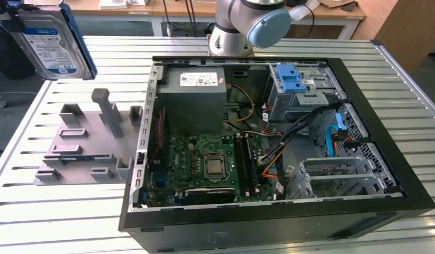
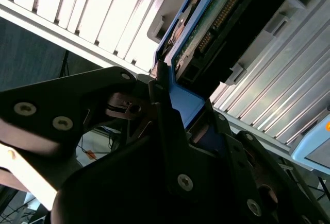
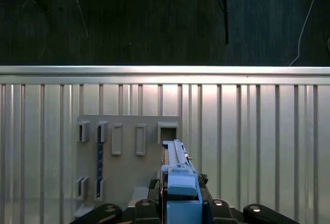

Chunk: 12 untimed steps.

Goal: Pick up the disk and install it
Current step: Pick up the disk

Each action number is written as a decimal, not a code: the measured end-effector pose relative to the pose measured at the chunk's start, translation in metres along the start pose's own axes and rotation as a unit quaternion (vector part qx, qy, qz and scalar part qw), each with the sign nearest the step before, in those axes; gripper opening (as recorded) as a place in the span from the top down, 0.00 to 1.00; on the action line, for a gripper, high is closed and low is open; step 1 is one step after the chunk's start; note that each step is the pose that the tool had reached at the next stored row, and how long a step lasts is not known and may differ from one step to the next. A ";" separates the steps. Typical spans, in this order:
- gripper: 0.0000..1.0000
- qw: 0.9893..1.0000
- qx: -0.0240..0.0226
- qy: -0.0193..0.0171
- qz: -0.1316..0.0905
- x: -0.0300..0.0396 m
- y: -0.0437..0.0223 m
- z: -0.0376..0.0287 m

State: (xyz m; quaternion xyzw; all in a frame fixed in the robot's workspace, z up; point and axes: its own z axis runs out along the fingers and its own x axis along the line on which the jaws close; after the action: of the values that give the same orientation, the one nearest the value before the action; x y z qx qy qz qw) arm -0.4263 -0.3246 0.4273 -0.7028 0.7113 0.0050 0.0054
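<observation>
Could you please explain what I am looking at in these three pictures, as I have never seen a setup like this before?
The machine is a single robot arm with a gripper, mounted at a slatted metal table. The exterior view comes from a camera off the arm and looks down on the whole table. The two wrist views come from cameras that ride on the arm near the gripper, so they see what it carries from close up. On the table lie an open computer case and, to the exterior view's left of it, a grey fixture plate with upright holders. The gripper is shut on the disk, a hard drive in a blue plastic frame, and holds it up in the air above the table.
</observation>
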 end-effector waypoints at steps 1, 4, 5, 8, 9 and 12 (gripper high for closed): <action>0.64 1.000 0.000 0.000 0.000 0.0000 0.0000 -0.0010; 0.64 1.000 0.000 0.000 0.000 -0.0001 0.0000 -0.0047; 0.64 1.000 0.000 0.000 0.000 -0.0001 0.0000 -0.0059; 0.64 1.000 0.000 0.000 0.000 -0.0001 0.0000 -0.0098; 0.64 1.000 0.000 0.000 0.000 -0.0002 0.0000 -0.0112; 0.64 1.000 0.000 0.000 0.000 -0.0002 0.0000 -0.0150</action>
State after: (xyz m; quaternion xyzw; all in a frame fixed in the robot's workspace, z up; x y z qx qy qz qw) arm -0.4263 -0.3246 0.4423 -0.7028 0.7113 0.0050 0.0054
